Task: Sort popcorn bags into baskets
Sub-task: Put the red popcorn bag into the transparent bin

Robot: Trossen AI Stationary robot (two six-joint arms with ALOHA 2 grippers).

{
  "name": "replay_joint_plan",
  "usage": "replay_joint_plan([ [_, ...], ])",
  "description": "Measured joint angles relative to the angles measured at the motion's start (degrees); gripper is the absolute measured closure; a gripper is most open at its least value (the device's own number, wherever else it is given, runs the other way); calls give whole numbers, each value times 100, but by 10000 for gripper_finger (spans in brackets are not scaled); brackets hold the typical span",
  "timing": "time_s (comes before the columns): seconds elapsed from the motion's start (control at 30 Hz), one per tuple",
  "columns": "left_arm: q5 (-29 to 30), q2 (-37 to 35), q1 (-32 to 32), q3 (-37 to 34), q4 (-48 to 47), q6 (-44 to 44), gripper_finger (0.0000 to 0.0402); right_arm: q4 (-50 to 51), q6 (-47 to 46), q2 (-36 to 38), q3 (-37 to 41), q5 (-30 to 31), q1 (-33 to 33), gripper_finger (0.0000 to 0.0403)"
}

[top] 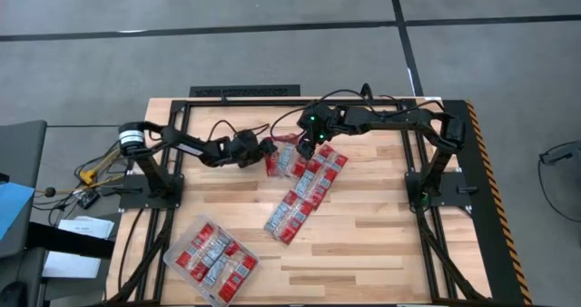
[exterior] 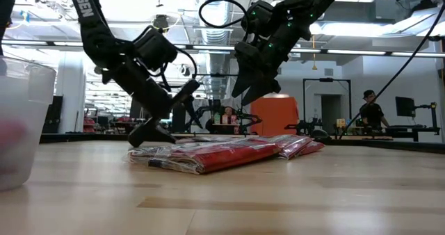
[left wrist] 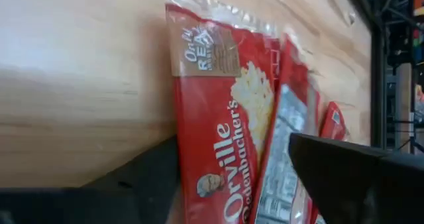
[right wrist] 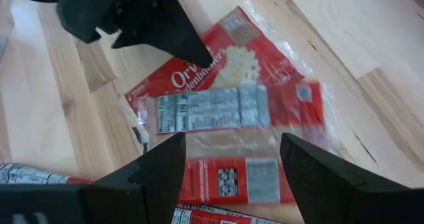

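Observation:
A row of red popcorn bags (top: 300,193) with white panels lies flat on the wooden table, running from the middle toward the near edge. My left gripper (top: 270,154) is open and low at the row's far-left end. Its fingers stand on either side of a red packet (left wrist: 218,118), which also shows in the right wrist view (right wrist: 225,68). My right gripper (top: 307,149) is open and hovers above the far packets (right wrist: 232,111), clear of them in the low view (exterior: 252,92). The clear tray (top: 167,252) at the near left holds several packets. My left gripper has its open fingers (left wrist: 152,177) slanting down from the table's left, on either side of the packet's end (left wrist: 199,177). The packet lies flat on the table. I cannot tell whether the fingers touch it.
The tray also shows at the left edge of the low view (exterior: 21,124). A black frame (top: 245,94) borders the table's far side and both arm bases. Bare wood lies to the near right (top: 381,243). People stand in the room behind (exterior: 372,110).

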State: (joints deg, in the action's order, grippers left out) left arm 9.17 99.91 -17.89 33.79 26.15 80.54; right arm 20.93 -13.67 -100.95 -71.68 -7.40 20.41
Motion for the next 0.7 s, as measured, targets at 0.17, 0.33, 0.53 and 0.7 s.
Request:
replay_joint_plan([
  [0.17,-148,166,0,171,-326,-143,237,-17,21,0,2,0,1,132],
  [0.33,-347,195,-34,270,-456,-704,363,-28,61,0,2,0,31,132],
  [0.53,-465,166,-46,301,-493,-727,395,20,63,44,7,0,120,132],
  [0.7,-621,-289,-45,263,-654,-910,398,200,95,353,9,-2,277,132],
])
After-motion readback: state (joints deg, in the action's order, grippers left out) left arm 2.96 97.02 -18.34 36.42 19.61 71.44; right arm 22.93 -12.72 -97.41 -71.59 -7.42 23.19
